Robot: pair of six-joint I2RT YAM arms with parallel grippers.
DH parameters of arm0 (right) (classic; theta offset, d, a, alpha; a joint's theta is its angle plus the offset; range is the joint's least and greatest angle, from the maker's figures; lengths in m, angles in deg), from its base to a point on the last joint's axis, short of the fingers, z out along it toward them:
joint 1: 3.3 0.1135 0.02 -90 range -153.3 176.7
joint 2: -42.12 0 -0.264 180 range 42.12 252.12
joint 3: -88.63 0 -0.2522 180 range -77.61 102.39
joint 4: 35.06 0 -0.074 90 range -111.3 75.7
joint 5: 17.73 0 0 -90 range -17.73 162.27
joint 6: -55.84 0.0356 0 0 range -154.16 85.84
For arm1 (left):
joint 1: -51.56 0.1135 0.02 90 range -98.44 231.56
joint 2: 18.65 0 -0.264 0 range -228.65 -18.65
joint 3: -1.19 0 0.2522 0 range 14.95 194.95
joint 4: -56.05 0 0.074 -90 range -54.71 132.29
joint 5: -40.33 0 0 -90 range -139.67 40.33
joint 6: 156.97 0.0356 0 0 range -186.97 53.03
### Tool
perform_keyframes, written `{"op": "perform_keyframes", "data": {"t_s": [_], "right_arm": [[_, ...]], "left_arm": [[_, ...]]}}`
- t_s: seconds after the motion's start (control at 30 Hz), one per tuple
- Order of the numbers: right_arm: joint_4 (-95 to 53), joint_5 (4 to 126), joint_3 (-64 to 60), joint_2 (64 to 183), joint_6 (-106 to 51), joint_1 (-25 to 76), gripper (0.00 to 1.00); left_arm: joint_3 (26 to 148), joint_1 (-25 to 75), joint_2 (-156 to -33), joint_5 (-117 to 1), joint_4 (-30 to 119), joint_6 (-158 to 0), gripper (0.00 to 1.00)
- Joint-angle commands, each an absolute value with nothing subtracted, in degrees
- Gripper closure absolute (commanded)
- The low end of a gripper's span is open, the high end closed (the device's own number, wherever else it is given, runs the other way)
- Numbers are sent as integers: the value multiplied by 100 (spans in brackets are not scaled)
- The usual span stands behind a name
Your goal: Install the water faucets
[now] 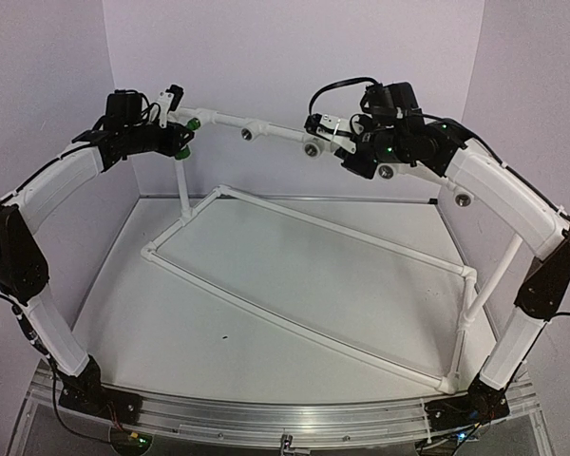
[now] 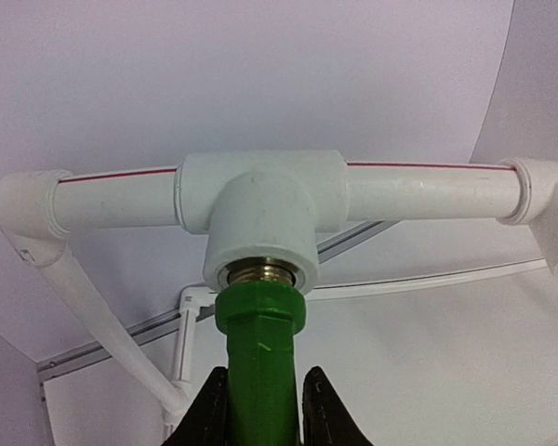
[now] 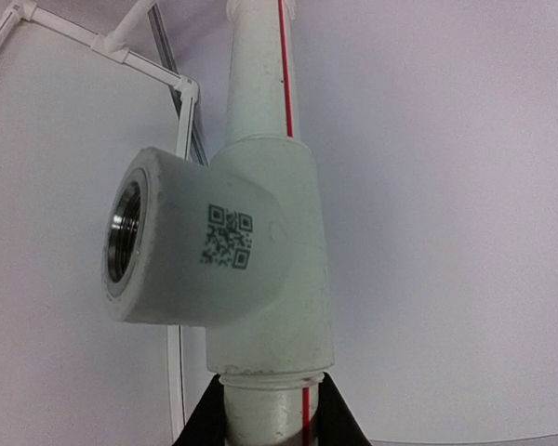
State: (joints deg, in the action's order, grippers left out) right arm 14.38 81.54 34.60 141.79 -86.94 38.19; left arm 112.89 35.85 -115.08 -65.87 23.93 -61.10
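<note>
A green water faucet (image 2: 260, 362) points up into the socket of a white tee fitting (image 2: 260, 223) on the raised pipe rail. Its brass thread (image 2: 265, 275) still shows at the socket mouth. My left gripper (image 2: 263, 409) is shut on the faucet's green body. From above, the faucet (image 1: 194, 123) sits at the rail's left end, by my left gripper (image 1: 183, 133). My right gripper (image 3: 268, 418) is shut on the white pipe (image 3: 260, 409) just below another tee (image 3: 251, 260) marked with a QR code. That tee's metal-lined socket (image 3: 123, 232) is empty. The top view shows my right gripper (image 1: 334, 140) by that tee (image 1: 312, 147).
The rail (image 1: 275, 131) carries a third tee (image 1: 249, 129) between the two arms. It stands on upright posts (image 1: 182, 185) (image 1: 499, 275) above a rectangular white pipe frame (image 1: 313, 328) lying on the table. Pale walls close in the back and both sides.
</note>
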Motion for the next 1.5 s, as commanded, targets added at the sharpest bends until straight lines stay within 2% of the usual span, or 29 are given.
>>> {"op": "perform_keyframes", "data": {"t_s": [0.0,0.37,0.67,0.97,1.47], "right_arm": [[2307,7139,3331,13759,-8771,4161,100],[2307,7164,3340,13769,-8760,4168,100],[2304,7227,3375,13833,-8775,4163,100],[2290,7376,3406,13868,-8740,4161,100],[2299,7382,3473,13920,-8664,4166,100]], "left_arm": [[11108,3385,-11449,-5681,3100,-4852,96],[9964,2851,-11266,-4358,4934,-1635,99],[8950,2765,-11247,-4016,6509,878,100],[8559,2767,-11360,-3856,7658,1976,95],[8639,2770,-11382,-3789,7764,1975,67]]}}
